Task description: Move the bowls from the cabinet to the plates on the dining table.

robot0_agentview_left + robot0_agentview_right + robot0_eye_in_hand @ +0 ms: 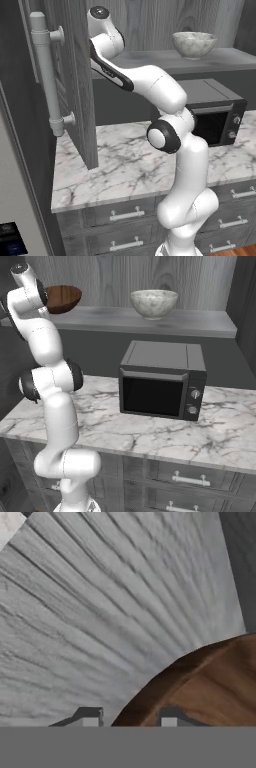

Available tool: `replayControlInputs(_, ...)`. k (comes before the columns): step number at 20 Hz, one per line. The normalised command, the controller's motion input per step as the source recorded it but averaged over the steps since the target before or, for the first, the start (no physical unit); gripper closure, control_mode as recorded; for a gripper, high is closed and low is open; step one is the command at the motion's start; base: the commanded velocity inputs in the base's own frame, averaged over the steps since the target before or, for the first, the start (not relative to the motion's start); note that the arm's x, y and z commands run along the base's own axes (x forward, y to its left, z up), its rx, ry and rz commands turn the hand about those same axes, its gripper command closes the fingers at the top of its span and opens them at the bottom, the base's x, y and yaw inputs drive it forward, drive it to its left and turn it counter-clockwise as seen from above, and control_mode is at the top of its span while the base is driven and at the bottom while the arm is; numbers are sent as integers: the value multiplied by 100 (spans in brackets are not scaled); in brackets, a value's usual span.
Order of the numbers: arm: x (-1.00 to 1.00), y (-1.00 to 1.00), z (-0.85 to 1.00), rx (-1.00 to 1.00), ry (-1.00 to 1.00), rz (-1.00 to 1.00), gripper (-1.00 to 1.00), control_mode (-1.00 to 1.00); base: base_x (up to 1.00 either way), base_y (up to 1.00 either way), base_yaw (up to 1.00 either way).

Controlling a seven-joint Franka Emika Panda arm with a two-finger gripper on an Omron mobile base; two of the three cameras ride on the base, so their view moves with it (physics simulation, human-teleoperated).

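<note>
Starting nearest, at six o'clock in both base views: running along under the worktop, grey wood-grain drawer fronts [125, 215] with short silver bar pulls. Lying over them, a white marble counter [125, 165], smooth and flat, with grey veins. Rising from six o'clock and bending up toward twelve, the glossy white arm [170, 140] with rounded dark joints.

Sitting further back on the counter, at three o'clock of the arm in the right base view, a boxy black microwave [162, 381] with a dark glass door and two round knobs. Standing open at nine o'clock in the left base view, the grey wood-grain cabinet door [80, 75], panelled, carrying a long round silver handle [45, 70].

Running farthest back, above the microwave, the flat grey cabinet shelf [150, 321]. Resting upright on it at twelve o'clock in the right base view, the round white marble-look bowl [154, 303] with grey veins. Sitting well apart from it at ten o'clock, level with the arm's upper end, the round dark brown wooden bowl [62, 298], smooth-grained.

Straddling that wooden bowl's rim in the hand view, the pincer [129, 721], jaws standing partly apart: one tip outside the wall at seven o'clock, the other inside at five. Not possible to tell whether actually squeezing the rim.
</note>
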Motion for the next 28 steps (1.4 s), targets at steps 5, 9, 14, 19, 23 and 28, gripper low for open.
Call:
replayControlInputs(5, -3, 0, 1, 0, 0, 4, 100, -100, 0, 0, 0)
replayControlInputs(9, -39, 0, 16, 2, -2, 3, 100, -100, 0, 0, 0)
replayControlInputs(14, -64, 0, 27, 1, -7, 2, 100, -100, 0, 0, 0)
replayControlInputs(19, -81, 0, 4, 0, -8, 3, 100, -100, 0, 0, 0)
replayControlInputs(23, -87, -5, -1, 0, -9, 0, 100, -100, 0, 0, 0)
replayControlInputs(28, -70, -39, -26, 0, -7, 0, 100, -100, 0, 0, 0)
